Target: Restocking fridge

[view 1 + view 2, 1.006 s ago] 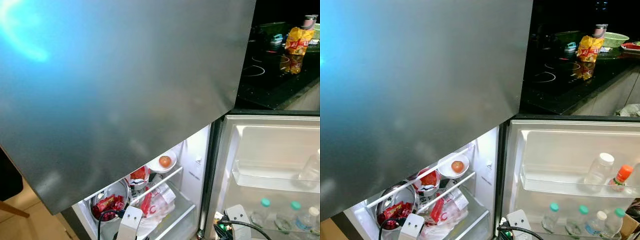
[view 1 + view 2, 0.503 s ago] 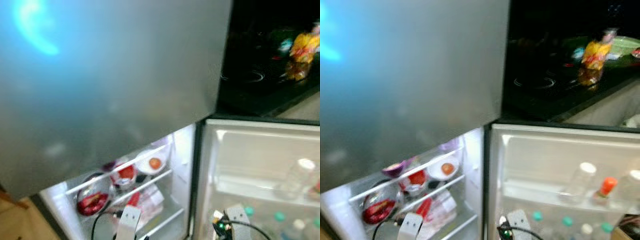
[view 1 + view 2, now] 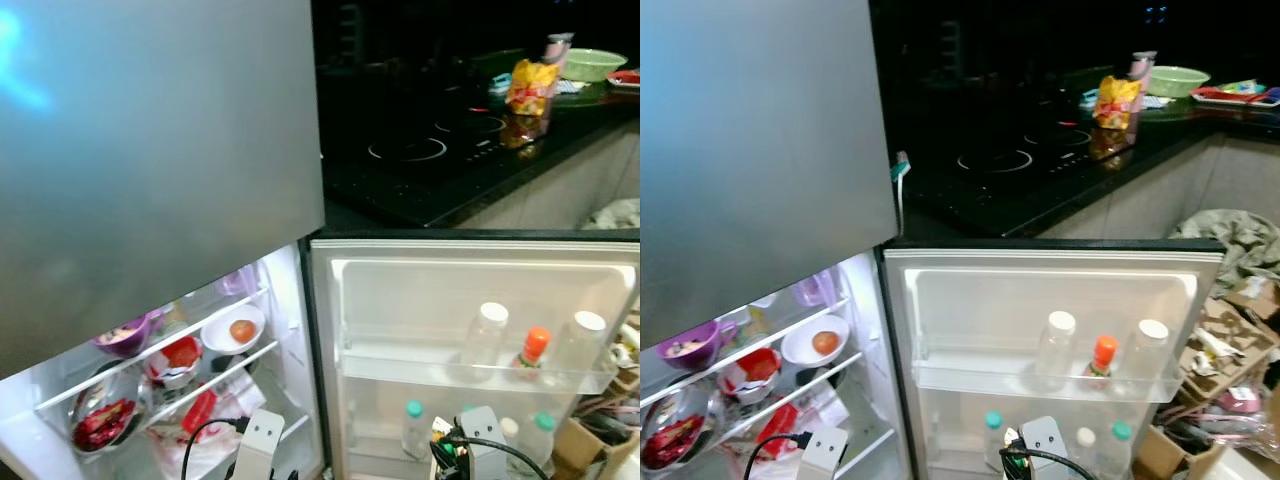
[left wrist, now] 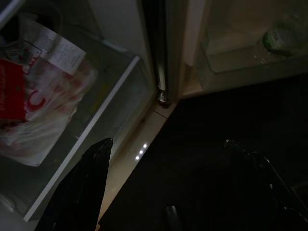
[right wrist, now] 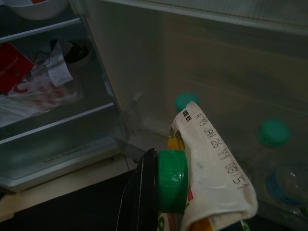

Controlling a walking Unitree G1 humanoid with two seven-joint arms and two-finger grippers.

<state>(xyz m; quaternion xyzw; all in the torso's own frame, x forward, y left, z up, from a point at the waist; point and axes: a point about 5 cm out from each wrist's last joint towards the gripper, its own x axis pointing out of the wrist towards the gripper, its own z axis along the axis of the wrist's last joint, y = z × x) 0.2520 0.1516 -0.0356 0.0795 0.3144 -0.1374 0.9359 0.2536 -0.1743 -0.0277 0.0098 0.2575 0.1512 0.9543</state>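
The fridge's lower compartment stands open, its door swung out to the right. In the right wrist view my right gripper is shut on a drink carton with a green cap, held low in front of the door's bottom shelf. Green-capped bottles stand there. In the left wrist view my left gripper is open with nothing in it, low by the fridge's bottom glass shelf. Both wrists sit at the bottom edge of the head views.
The shelves hold a white bowl with a round fruit, a purple bowl, a steel pot and a red-and-white bag. Bottles line the door rack. A black hob counter lies behind. Floor clutter is at the right.
The whole picture has slid left as the camera swung right, bringing the full fridge door and the counter into view. Nothing inside the fridge has moved.
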